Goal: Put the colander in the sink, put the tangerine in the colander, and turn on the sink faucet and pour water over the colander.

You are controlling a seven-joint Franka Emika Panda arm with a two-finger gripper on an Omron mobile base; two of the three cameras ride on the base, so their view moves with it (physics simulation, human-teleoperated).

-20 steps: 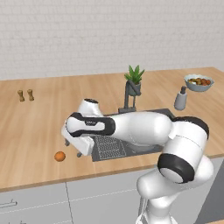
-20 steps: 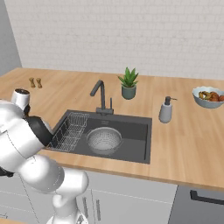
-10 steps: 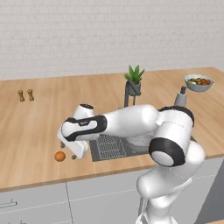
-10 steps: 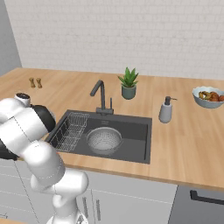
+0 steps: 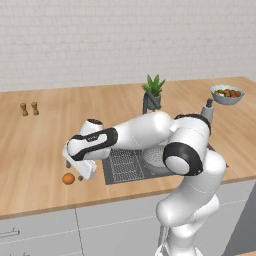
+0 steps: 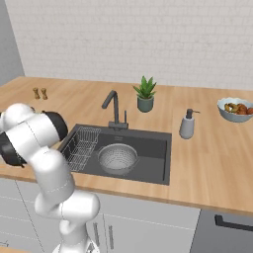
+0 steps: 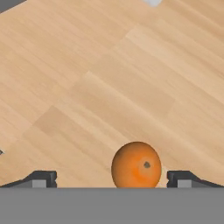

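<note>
The small orange tangerine [image 5: 68,178] lies on the wooden counter left of the sink [image 6: 154,147]. In the hand view the tangerine [image 7: 136,166] sits low, between the two dark fingertips [image 7: 42,178], nearer the right one. My gripper [image 5: 74,172] hovers just above it, open, holding nothing. The light grey perforated colander [image 6: 117,157] stands upright in the dark basin, right of the wire rack [image 6: 81,147]. Behind the basin rises the dark faucet [image 6: 114,105], its spout bent over toward the left. In the right base view my own arm hides the hand.
A potted plant [image 6: 145,94], a grey soap dispenser [image 6: 187,124] and a pale fruit bowl [image 6: 236,108] stand behind and right of the sink. Two small shakers [image 5: 29,108] stand far left. The counter's front edge runs close below the tangerine.
The arm has swung left and lowered, bringing the hand from beside the sink to just over the tangerine. The jaws have stayed open. Tangerine and colander have not moved.
</note>
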